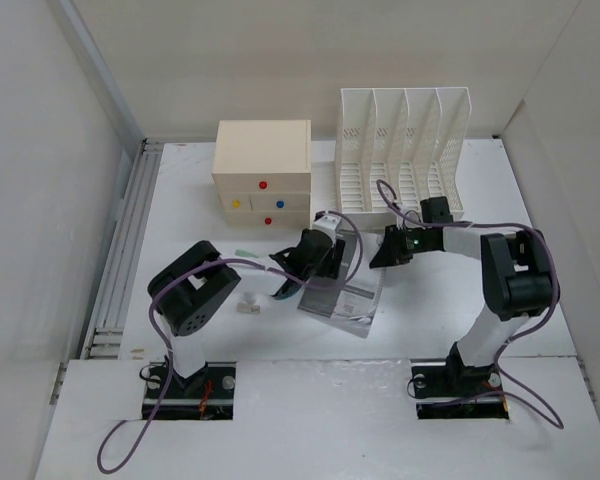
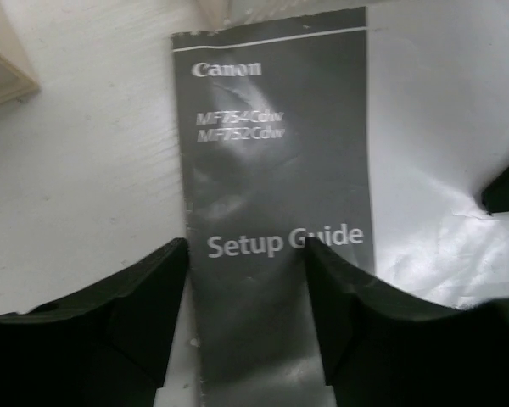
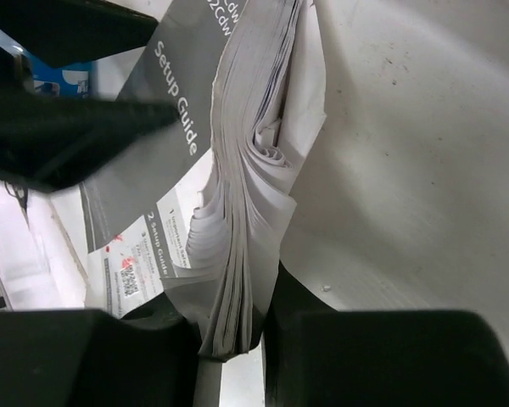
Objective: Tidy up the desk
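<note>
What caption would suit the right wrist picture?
Right gripper pinching the fanned pages of a printer setup guide over the white desk.

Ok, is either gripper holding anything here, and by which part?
The right gripper pinches the Canon setup guide by the edge of its page stack. The left gripper straddles its gray cover but does not grip it.

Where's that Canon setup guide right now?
In the overhead view the setup guide lies on the desk, in front of the file rack, right of the cream drawer box, between the left gripper and the right gripper.
</note>
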`<state>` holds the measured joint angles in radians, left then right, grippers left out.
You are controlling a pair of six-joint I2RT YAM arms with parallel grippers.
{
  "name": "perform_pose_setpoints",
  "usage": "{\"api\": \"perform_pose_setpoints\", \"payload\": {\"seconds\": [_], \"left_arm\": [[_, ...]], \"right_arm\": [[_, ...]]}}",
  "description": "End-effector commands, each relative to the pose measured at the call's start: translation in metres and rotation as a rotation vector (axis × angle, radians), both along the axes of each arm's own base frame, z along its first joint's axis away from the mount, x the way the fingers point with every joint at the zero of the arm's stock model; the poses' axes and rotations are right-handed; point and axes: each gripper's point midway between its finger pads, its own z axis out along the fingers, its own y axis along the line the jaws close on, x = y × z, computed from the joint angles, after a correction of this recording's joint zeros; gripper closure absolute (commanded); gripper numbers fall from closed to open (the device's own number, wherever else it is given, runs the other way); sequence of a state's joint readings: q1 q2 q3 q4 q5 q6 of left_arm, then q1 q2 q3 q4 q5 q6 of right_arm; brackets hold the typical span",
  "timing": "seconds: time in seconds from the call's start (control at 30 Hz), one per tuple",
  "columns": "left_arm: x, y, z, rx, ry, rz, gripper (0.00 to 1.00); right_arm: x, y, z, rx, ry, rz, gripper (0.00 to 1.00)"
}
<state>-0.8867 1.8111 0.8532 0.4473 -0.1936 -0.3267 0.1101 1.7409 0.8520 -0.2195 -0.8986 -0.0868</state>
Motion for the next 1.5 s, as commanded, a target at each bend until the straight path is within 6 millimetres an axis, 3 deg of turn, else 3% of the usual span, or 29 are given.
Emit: {"api": "perform_pose_setpoints", "payload": {"seconds": [0.0,0.13,0.17,0.23,0.27,0.33,0.37,0.53,0.57,0.6,0.73,0.77,0.83,1.0,1.13,1.3,1.47], "left_arm": [[-0.061,-0.013,-0.042,0.057,0.184,-0.179,0.44],[-0.061,-0.015,-0.016,-0.005,0.151,-0.170,0.19],[-0.062,-0.013,-0.011,-0.013,0.144,-0.171,0.16],[-0.065,-0.013,0.002,-0.043,0.138,-0.176,0.13],[-0.063,-0.015,0.022,-0.075,0.111,-0.179,0.10],[-0.063,-0.015,0.042,-0.106,0.084,-0.182,0.08],[-0.063,-0.016,0.065,-0.146,0.050,-0.185,0.08],[-0.065,-0.013,0.135,-0.241,-0.033,-0.193,0.07],[-0.065,-0.012,0.146,-0.251,-0.051,-0.199,0.07],[-0.064,-0.007,0.166,-0.277,-0.076,-0.190,0.07],[-0.062,0.009,0.212,-0.332,-0.136,-0.178,0.07],[-0.063,0.011,0.224,-0.348,-0.151,-0.179,0.07],[-0.069,0.018,0.240,-0.367,-0.169,-0.180,0.07],[-0.074,0.037,0.251,-0.367,-0.195,-0.156,0.07],[-0.077,0.047,0.245,-0.363,-0.193,-0.133,0.08],[-0.080,0.053,0.230,-0.342,-0.179,-0.123,0.08],[-0.080,0.055,0.233,-0.346,-0.188,-0.116,0.07]], "right_arm": [[-0.008,0.017,0.034,0.084,-0.083,0.112,1.00],[0.004,0.006,0.075,0.070,-0.217,0.120,1.00],[0.002,0.004,0.093,0.061,-0.264,0.144,1.00],[0.004,-0.002,0.108,0.035,-0.314,0.146,1.00],[0.004,-0.005,0.116,0.031,-0.334,0.141,1.00],[0.002,-0.008,0.138,0.010,-0.404,0.137,1.00],[0.001,-0.011,0.141,-0.011,-0.424,0.133,1.00],[0.001,-0.018,0.177,-0.067,-0.567,0.097,1.00],[0.003,-0.020,0.196,-0.077,-0.628,0.086,1.00],[0.006,-0.023,0.202,-0.098,-0.645,0.064,1.00],[0.022,-0.032,0.248,-0.140,-0.767,-0.027,1.00],[0.029,-0.035,0.273,-0.147,-0.837,-0.063,1.00],[0.041,-0.045,0.295,-0.172,-0.879,-0.147,1.00],[0.063,-0.057,0.374,-0.179,-1.034,-0.290,1.00],[0.082,-0.080,0.413,-0.203,-1.084,-0.497,1.00],[0.118,-0.115,0.418,-0.287,-1.055,-0.727,1.00],[0.140,-0.128,0.412,-0.335,-1.031,-0.808,1.00]]}}
